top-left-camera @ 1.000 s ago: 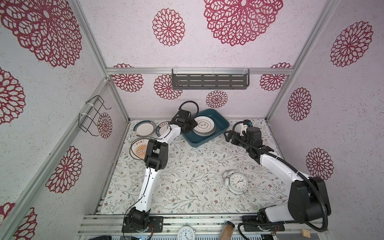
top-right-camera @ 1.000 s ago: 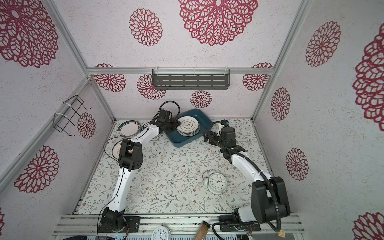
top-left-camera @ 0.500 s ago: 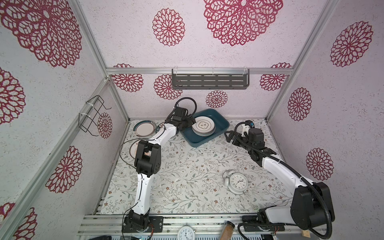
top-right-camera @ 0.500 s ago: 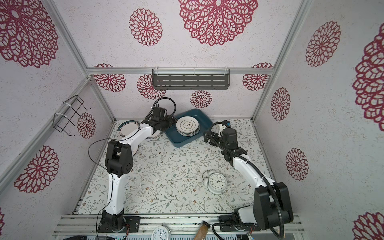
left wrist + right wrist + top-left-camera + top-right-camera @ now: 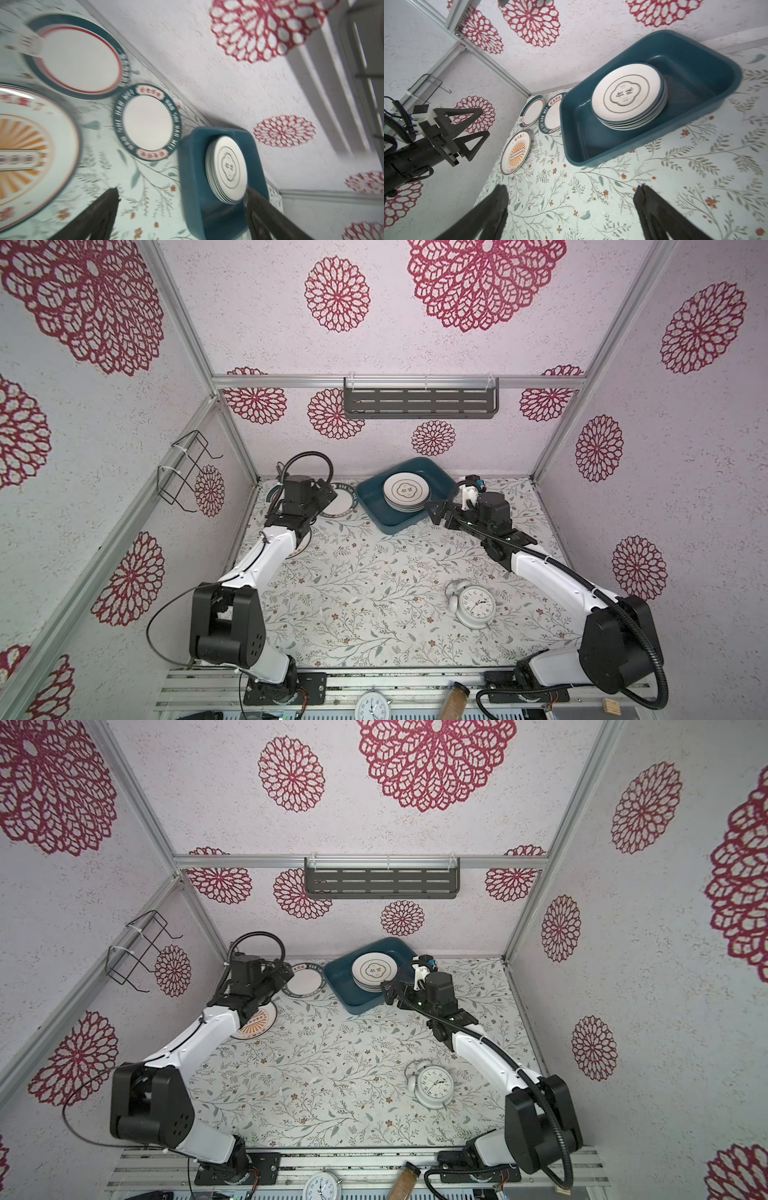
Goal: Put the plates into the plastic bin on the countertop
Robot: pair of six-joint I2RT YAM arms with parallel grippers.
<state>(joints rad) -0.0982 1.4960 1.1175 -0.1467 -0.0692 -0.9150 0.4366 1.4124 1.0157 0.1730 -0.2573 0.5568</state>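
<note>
**Three loose plates (image 5: pixel 516 152) left outside the bin (image 5: pixel 376 508)**

A stack of plates (image 5: pixel 406 491) sits in the bin at the back of the surface (image 5: pixel 374 580). The loose plates lie flat by the left wall, so the left gripper (image 5: pixel 483 122) hangs above them, jaws apart, empty. The right gripper (image 5: pixel 436 512) waits beside the bin, jaws apart. The alarm clock (image 5: pixel 476 605) lies well clear.

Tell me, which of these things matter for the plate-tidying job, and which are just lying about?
Job: dark teal plastic bin; stack of white ceramic plates inside it; teal-rimmed lettered plate; teal-and-red-rimmed plate; orange sunburst plate.
Lying about: white round alarm clock; grey slotted metal shelf; black wire rack.
</note>
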